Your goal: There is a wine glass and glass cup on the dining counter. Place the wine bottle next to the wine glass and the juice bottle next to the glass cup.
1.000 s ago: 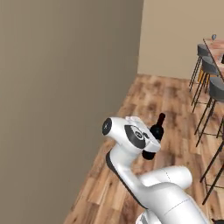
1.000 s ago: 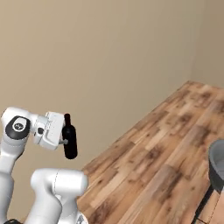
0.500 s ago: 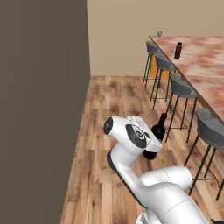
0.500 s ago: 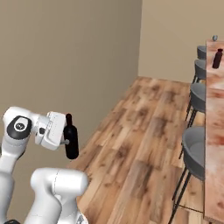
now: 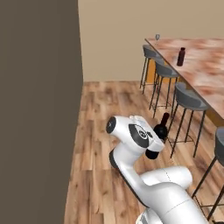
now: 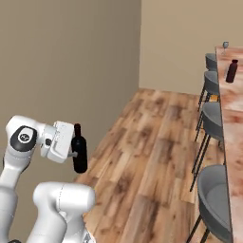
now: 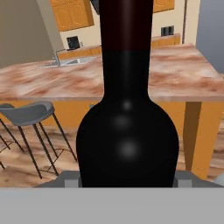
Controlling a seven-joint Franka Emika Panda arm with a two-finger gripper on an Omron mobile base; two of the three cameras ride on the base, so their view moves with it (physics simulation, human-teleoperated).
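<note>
My gripper (image 6: 75, 153) is shut on the wine bottle (image 6: 79, 150), a slim black bottle held upright beside the arm, above the wooden floor. In the left base view the wine bottle (image 5: 161, 128) stands in the gripper (image 5: 157, 134) a little short of the stools. Its black body (image 7: 127, 144) fills the hand view. The dining counter (image 5: 205, 65) runs along the right. Near its far end stand the maroon juice bottle (image 5: 181, 57) and, at the far corner, the small wine glass (image 5: 157, 38). Both show again as the juice bottle (image 6: 231, 71) and wine glass (image 6: 225, 45). The glass cup is out of view.
A row of grey bar stools (image 5: 188, 99) lines the counter's near side, between the arm and the top. A dark wall (image 5: 39, 109) rises close on the left. A steel sink (image 7: 65, 61) is set in the counter (image 7: 183, 83), with orange cabinets behind.
The whole picture has swung: the base has moved, and the counter, stools, juice bottle and wine glass now sit further into both base views. The wine bottle stays held the same way.
</note>
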